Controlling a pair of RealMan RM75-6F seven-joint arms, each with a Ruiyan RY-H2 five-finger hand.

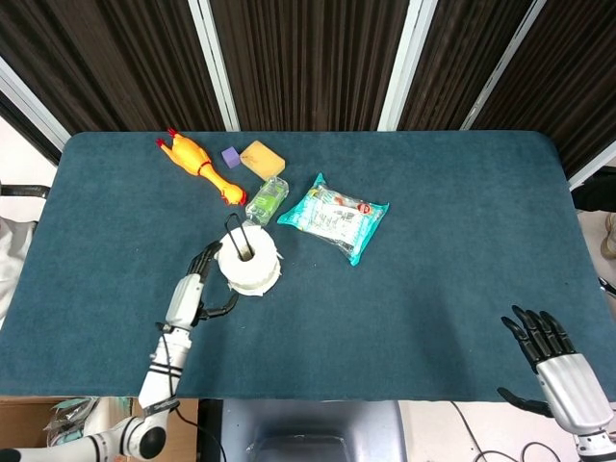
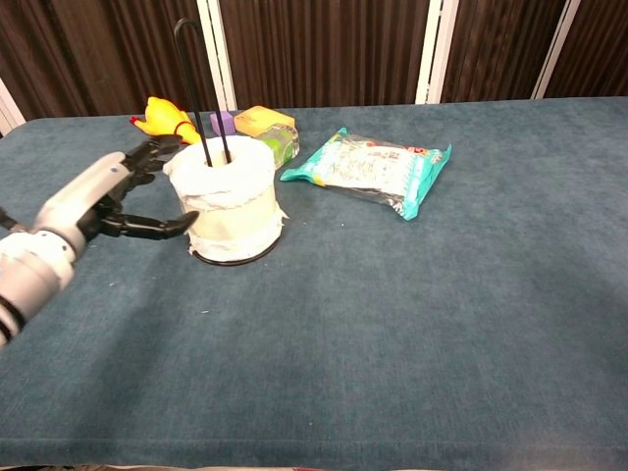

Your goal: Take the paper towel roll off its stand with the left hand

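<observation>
The white paper towel roll (image 1: 250, 263) (image 2: 228, 196) stands upright on its black wire stand (image 2: 196, 88), left of the table's middle. My left hand (image 1: 199, 286) (image 2: 110, 196) is right beside the roll's left side, fingers spread around it, thumb low near the base. Whether the fingertips touch the paper I cannot tell; nothing is gripped. My right hand (image 1: 553, 356) hovers open at the near right table edge, far from the roll, and shows only in the head view.
Behind the roll lie a small plastic bottle (image 1: 267, 199), a yellow rubber chicken (image 1: 197, 162), a purple cube (image 1: 231, 157) and a yellow sponge (image 1: 262, 157). A teal snack packet (image 1: 334, 217) lies to the right of the roll.
</observation>
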